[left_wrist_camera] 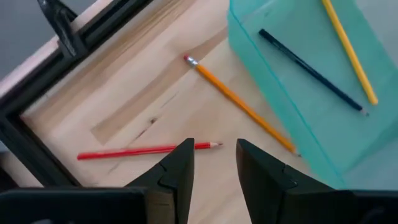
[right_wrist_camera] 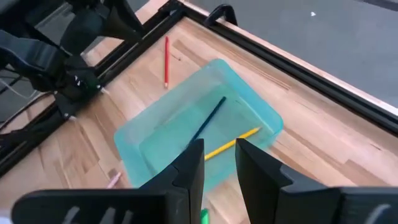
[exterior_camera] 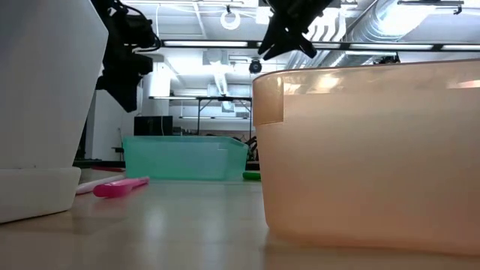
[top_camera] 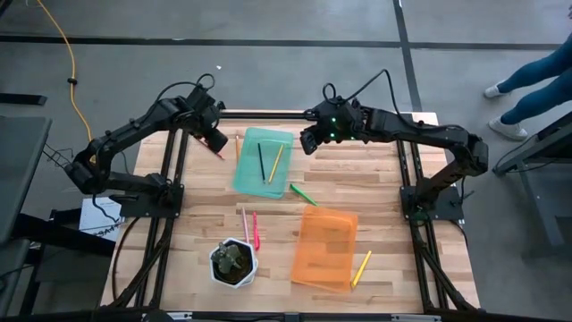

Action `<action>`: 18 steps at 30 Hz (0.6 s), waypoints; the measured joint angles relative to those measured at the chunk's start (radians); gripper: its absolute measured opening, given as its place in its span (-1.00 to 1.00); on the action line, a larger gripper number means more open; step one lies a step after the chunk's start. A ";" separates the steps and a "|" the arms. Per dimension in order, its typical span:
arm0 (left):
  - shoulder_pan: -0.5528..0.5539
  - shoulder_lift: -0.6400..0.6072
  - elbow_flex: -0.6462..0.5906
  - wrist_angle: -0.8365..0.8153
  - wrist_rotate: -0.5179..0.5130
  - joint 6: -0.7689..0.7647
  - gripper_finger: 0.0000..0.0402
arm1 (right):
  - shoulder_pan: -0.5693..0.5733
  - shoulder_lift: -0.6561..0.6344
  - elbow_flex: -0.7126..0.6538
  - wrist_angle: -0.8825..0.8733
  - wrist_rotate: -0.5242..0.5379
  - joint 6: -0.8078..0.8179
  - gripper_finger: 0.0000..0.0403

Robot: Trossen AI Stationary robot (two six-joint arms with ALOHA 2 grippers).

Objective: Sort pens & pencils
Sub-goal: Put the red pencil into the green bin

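Observation:
My left gripper point(left_wrist_camera: 214, 165) hangs open above the table's far left part, its fingers over the tip of a red pencil point(left_wrist_camera: 143, 150) that lies flat on the wood. An orange pencil point(left_wrist_camera: 239, 102) lies beside the green tray point(top_camera: 251, 179). A dark pencil point(left_wrist_camera: 311, 71) and a yellow one point(left_wrist_camera: 349, 50) lie in that tray. My right gripper point(right_wrist_camera: 219, 162) is open in the air over the tray's far right corner. A green pen point(top_camera: 302, 193), two pink ones point(top_camera: 250, 228) and a yellow one point(top_camera: 361, 268) lie on the table.
An orange tray point(top_camera: 326, 248) sits near the table's right front. A white plant pot point(top_camera: 234, 262) stands at the front, left of it. A dark frame rail point(left_wrist_camera: 74, 43) runs along the far edge. A person's legs point(top_camera: 536, 76) show beyond the table's far right.

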 joint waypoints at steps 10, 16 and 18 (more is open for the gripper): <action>0.022 0.032 0.000 -0.026 -0.048 -0.171 -0.46 | -0.063 0.000 0.000 -0.004 -0.155 -0.136 -0.59; 0.067 0.076 0.000 -0.044 -0.034 -0.224 -0.46 | -0.088 0.000 0.000 -0.002 -0.190 -0.203 -0.59; 0.081 0.087 0.000 -0.044 -0.030 -0.235 -0.46 | -0.098 0.000 0.000 -0.003 -0.209 -0.211 -0.59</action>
